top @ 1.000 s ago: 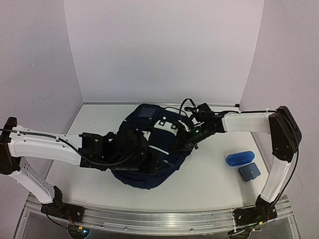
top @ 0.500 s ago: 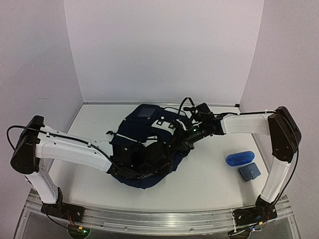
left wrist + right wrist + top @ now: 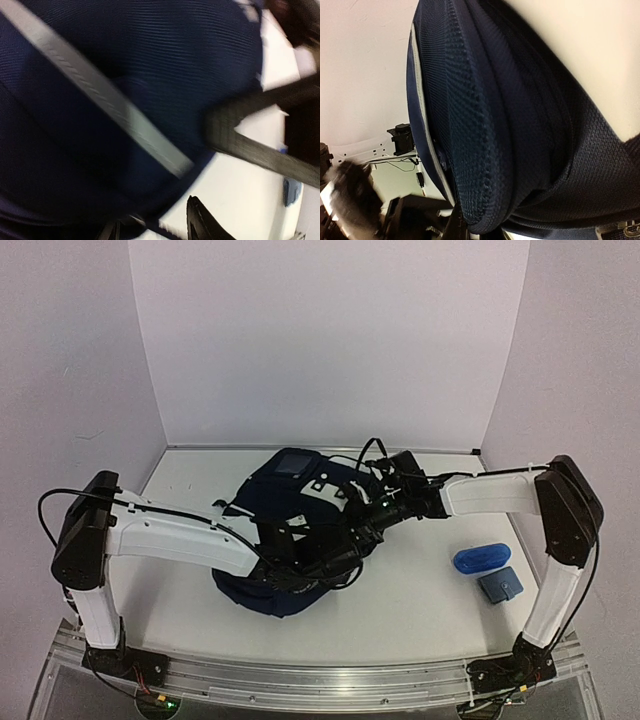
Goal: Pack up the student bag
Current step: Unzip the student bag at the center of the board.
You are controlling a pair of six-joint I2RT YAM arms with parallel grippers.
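Within the last second the left arm has pushed lower and a little further in over the student bag and still lies across its near side, with the left claw (image 3: 325,562) deep among the dark folds at the bag's near right part. The bag looks more bunched than before. It sits mid-desk, its pale patch toward the back wall (image 3: 330,340). The left wrist view is blurred: navy cloth, a grey stripe (image 3: 100,95) and a black strap (image 3: 250,145) fill it, and I cannot tell whether that claw is spread or pinching. The right claw (image 3: 372,523) has hardly moved. It is pressed together, apparently on a fold at the bag's right rim (image 3: 485,125), which suggests it is holding the mouth up while the left arm works inside. Packing looks unfinished, since a blue pouch (image 3: 481,558) and a small grey-blue square (image 3: 500,585) lie on the desk (image 3: 420,590) well to the right. There is open room on the right and in front of the bag, but the claws are close together and loose straps could snag them.
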